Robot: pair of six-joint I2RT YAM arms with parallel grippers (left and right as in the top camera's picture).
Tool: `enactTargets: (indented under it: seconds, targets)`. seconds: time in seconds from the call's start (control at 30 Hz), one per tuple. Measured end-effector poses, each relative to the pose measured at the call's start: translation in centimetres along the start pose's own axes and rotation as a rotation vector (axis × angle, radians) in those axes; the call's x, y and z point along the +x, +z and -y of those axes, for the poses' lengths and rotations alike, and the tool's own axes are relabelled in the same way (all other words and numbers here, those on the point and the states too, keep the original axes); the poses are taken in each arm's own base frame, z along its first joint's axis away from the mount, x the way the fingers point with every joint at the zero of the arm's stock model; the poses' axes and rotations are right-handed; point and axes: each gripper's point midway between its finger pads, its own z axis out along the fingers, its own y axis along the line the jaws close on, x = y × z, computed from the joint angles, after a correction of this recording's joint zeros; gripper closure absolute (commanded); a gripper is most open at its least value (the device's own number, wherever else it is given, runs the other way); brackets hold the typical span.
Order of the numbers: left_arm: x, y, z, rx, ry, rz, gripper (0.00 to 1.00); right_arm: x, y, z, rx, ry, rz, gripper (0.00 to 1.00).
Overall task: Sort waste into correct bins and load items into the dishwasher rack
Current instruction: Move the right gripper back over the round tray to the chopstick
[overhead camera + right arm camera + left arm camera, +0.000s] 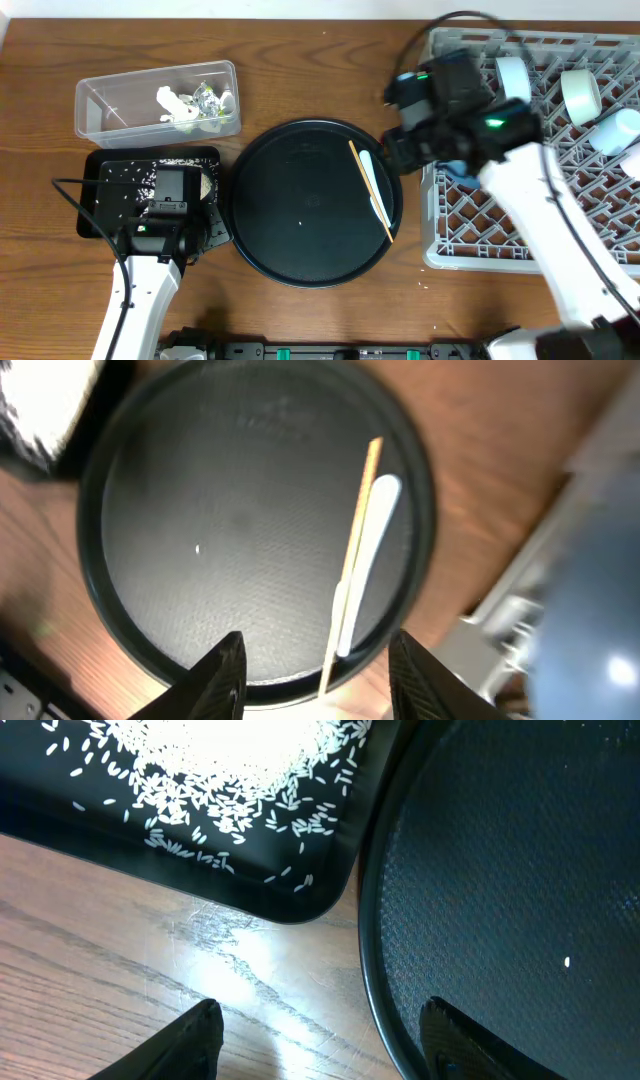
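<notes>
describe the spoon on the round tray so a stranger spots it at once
Find the large round black tray in the middle. Near its right edge, two slim things lie side by side. The spoon is the shorter, pale, broader one; the other is a wooden chopstick.

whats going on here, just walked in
Two robot arms are tidying. The right gripper hangs open over the rim of the large round black tray, which holds a thin wooden chopstick and a white plastic spoon. The left gripper is open beside the shallow black rectangular tray of white rice grains. Crumpled white tissue lies in the clear plastic tub.
</notes>
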Motion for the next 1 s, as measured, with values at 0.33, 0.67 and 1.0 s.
enactTargets:
  seconds: [0.33,0.67,1.0]
  targets:
    - [0.1,0.0,0.0,-0.001,0.000,-0.003,0.35,2.9,10.8,0.4,0.046,0.034,-0.256,0.60]
    - [0.1,0.0,0.0,-0.001,0.000,-0.003,0.35,5.2,15.6,1.5,0.068,0.087,-0.366,0.62]
    - [0.1,0.0,0.0,-0.001,0.000,-0.003,0.35,6.0,17.2,1.9,0.077,0.096,-0.398,0.64]
